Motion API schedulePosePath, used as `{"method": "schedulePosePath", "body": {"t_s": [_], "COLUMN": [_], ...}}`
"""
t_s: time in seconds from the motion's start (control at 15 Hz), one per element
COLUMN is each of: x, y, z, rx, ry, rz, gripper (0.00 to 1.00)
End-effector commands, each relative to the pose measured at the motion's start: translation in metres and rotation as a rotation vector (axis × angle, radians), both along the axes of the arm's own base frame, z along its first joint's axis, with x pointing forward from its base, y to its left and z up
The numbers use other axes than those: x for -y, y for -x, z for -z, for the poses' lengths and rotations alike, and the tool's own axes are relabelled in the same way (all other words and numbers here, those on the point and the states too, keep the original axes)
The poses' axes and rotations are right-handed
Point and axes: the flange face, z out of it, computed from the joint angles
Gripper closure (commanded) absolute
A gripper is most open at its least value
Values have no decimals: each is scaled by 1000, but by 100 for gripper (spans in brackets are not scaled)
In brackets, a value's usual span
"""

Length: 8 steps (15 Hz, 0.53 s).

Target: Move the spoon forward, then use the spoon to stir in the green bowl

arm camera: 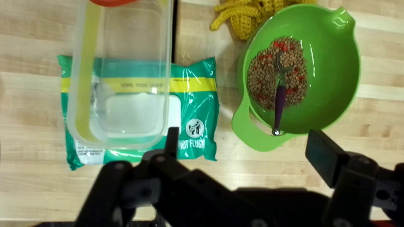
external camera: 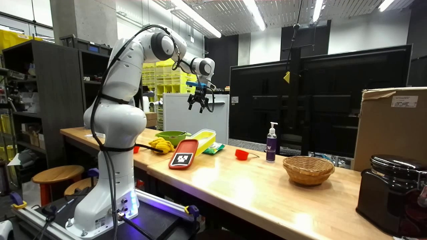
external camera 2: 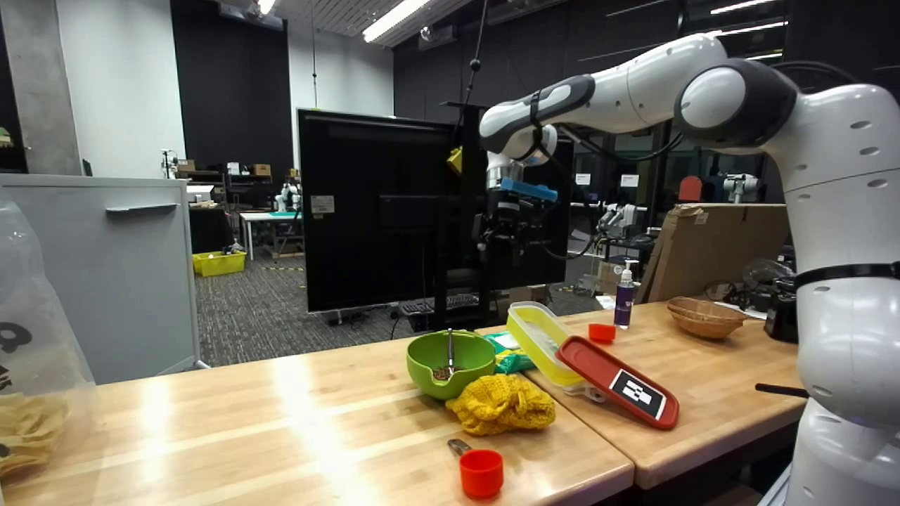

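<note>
Pincer (arm camera: 243, 143), jaws apart and empty, hangs high; beyond it in the wrist view, the spoon (arm camera: 280, 94) leans in the green bowl (arm camera: 334, 75), handle pointing its way.

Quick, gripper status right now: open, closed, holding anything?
Black two-jawed gripper: open, jaws wide apart, holding nothing; the purple-handled spoon rests in the wide, glossy green bowl.

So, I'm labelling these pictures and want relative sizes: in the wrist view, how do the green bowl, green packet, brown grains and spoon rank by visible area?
1. Green bowl and green packet, which a clear container overlaps: too alike to rank.
2. Brown grains.
3. Spoon, long but thin.
</note>
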Motion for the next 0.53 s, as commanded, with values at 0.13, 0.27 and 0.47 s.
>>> {"method": "schedulePosePath", "body": {"t_s": [0.13, 0.27, 0.47], "x": [43, 55, 127], "y": [-10, -14, 6], "z": [-16, -19, -35], "rx": [-85, -37, 23], "ry": [-17, -34, -29], "rz": [36, 37, 29], "gripper": [0, 0, 0]}}
